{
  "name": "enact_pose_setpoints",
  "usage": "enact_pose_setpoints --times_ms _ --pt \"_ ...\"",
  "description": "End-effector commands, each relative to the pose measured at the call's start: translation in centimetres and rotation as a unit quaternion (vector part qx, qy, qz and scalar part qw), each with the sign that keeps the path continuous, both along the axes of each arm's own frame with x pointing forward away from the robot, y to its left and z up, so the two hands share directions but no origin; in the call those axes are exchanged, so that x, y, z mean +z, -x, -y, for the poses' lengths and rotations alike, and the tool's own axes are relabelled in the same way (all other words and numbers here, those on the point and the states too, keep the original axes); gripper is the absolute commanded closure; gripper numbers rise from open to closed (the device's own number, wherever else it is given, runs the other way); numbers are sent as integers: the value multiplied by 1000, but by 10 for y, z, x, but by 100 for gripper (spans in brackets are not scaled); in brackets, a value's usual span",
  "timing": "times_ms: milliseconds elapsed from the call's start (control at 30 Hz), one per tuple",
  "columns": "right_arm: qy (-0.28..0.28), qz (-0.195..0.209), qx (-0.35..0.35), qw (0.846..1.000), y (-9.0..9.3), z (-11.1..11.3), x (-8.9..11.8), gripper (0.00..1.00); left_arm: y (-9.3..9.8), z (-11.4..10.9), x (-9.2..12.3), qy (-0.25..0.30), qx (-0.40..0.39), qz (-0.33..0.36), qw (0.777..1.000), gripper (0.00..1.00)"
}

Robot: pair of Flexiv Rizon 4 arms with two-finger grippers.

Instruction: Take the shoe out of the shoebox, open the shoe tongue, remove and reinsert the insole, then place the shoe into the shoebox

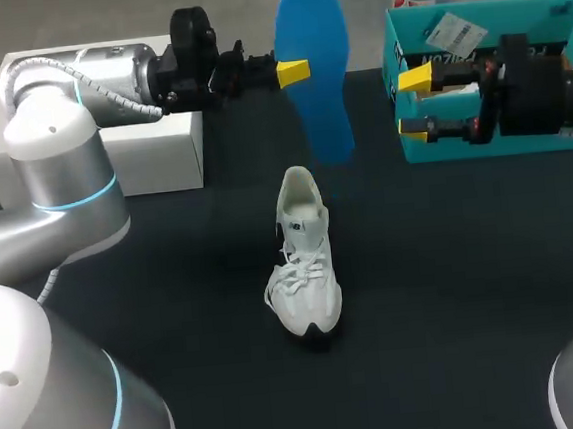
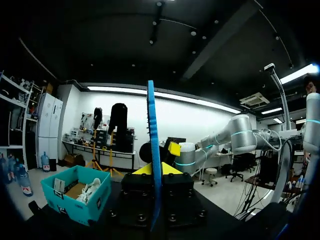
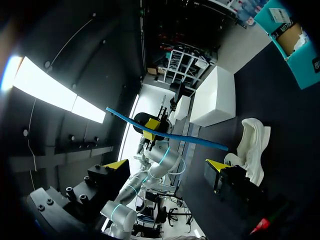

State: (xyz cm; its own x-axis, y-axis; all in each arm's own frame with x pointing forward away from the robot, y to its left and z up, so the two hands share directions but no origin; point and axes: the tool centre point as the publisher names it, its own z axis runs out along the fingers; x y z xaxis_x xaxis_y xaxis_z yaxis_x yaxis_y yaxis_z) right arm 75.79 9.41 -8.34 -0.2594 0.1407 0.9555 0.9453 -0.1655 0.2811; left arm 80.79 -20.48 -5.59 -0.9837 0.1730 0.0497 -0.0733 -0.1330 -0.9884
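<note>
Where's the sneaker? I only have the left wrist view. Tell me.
Observer: The white sneaker stands upright in the middle of the dark table, toe toward the robot, touched by neither arm.
Operator: Report the right claw.
Observer: The right claw is open and empty, in front of the teal shoebox.
Operator: Describe the insole face-on.
Observer: The blue insole shows its full outline. The left claw grips it at one long edge.
</note>
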Motion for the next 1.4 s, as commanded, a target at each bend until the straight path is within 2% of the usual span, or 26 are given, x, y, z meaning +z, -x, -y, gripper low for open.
enact_pose_setpoints --times_ms 33,100,167,667,800,900,933,1033,1133,1167,1200,1233,1267,1400 --pt "0 -1 -1 1000 -1 -2 -1 0 -6 0 -6 17 22 359 933 100" --pt "0 -1 -1 1000 -1 -2 -1 0 -10 -1 -8 8 28 410 911 100" --pt "0 -1 -1 1000 -1 -2 -1 0 -13 -2 -10 4 35 427 904 100" --pt "0 -1 -1 1000 -1 -2 -1 0 -13 -2 -10 1 38 430 902 100" --pt "0 -1 -1 1000 -1 -2 -1 0 -13 -1 -21 46 47 544 836 100" --pt "0 -1 -1 1000 -1 -2 -1 0 -15 0 -27 59 64 617 782 100" --pt "0 -1 -1 1000 -1 -2 -1 0 -15 0 -28 64 68 621 778 100" --pt "0 -1 -1 1000 -1 -2 -1 0 -16 -1 -27 82 85 656 745 100" --pt "0 -1 -1 1000 -1 -2 -1 0 -14 -2 -23 88 92 709 694 100" --pt "0 -1 -1 1000 -1 -2 -1 0 -14 -2 -21 86 87 731 671 100" --pt "0 -1 -1 1000 -1 -2 -1 0 -13 -2 -21 79 82 767 631 100" --pt "0 -1 -1 1000 -1 -2 -1 0 -12 -2 -22 73 74 808 581 100" --pt "0 -1 -1 1000 -1 -2 -1 0 -12 -2 -23 66 68 821 563 100" --pt "0 -1 -1 1000 -1 -2 -1 0 -12 -2 -23 66 68 821 563 100"
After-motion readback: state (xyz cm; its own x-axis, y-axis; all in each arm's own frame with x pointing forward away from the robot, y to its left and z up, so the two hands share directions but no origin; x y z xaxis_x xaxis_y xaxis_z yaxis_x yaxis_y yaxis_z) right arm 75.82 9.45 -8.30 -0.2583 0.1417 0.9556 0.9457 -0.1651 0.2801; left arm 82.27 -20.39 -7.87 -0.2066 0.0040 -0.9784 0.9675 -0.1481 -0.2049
